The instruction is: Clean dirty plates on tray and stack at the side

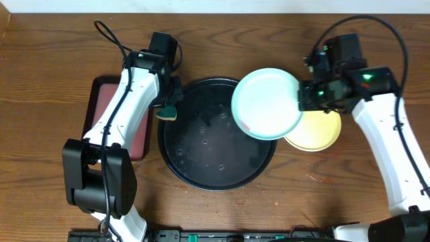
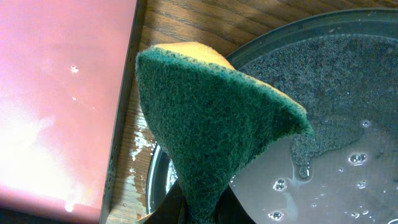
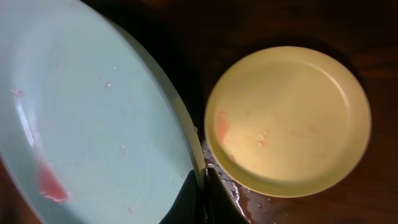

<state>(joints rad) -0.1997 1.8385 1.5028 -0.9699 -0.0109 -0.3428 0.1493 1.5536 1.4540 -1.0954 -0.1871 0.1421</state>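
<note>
Sponge hides left jaws only in the middle. Mint plate clamped in right jaws runs off frame leftward. Yellow plate beside right jaws half covered overhead.

**A robot test bench dressed as a washing-up station**

On a wood-grain table, the left arm and right arm, white-cased with loose black cables, flank the wet black tray. Kitchen props surround that tray: a green-faced sponge at its left rim, a mint plate over its right rim, a yellow plate just right, and a reddish tray to its left.
</note>
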